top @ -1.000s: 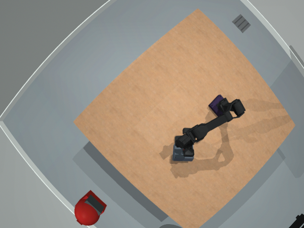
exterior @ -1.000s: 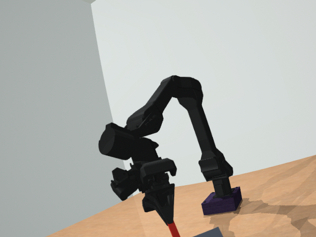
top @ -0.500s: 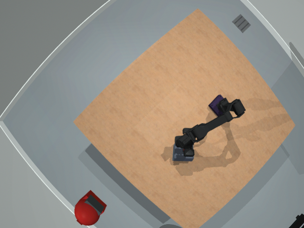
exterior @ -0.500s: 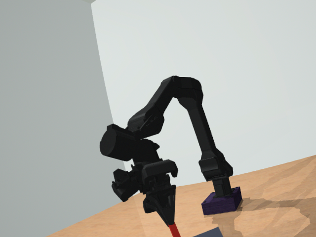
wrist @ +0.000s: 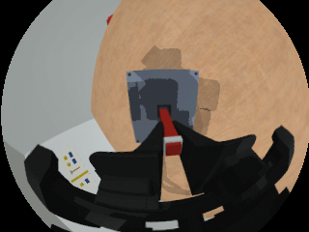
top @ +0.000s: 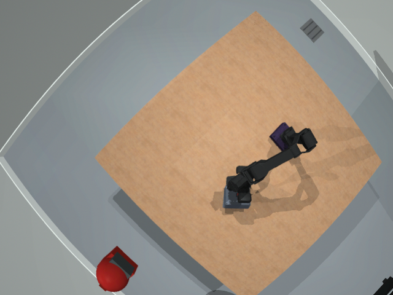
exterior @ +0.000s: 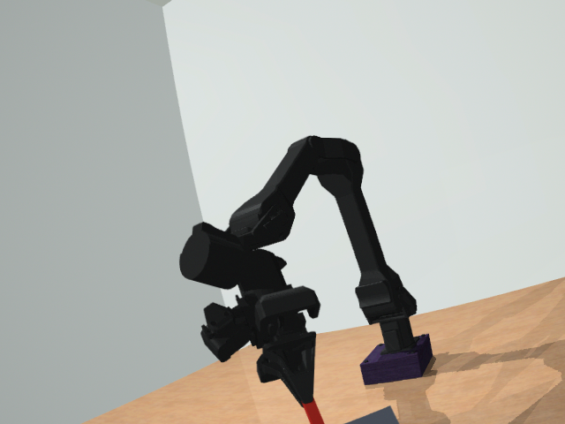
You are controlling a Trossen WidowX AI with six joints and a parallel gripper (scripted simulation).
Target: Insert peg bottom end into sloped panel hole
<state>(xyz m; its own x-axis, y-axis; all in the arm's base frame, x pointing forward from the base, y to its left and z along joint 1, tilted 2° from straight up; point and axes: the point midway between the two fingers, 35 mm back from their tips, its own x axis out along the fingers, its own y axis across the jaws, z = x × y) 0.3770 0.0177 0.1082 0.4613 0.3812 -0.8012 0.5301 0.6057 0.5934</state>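
Observation:
The red peg (exterior: 313, 412) (wrist: 167, 122) has flat sides and a white band near its upper end. My gripper (exterior: 307, 401) (wrist: 166, 124) is shut on it. The peg slants downward from the fingers. The blue-grey sloped panel (top: 228, 202) (exterior: 374, 417) (wrist: 186, 82) lies below the gripper. In the wrist view its dark square hole (wrist: 164, 106) shows around the peg's far end. The end is at the hole's mouth; how far it is inside, if at all, cannot be told. In the exterior view the peg's lower end is out of frame.
The arm's purple base (top: 277, 136) (exterior: 392, 368) stands on the wooden table (top: 190, 126) (exterior: 478, 329). The arm arches from it to the panel. A red rounded object (top: 112, 274) is beyond the table edge, and a grey slatted square (top: 312, 30) is on the floor.

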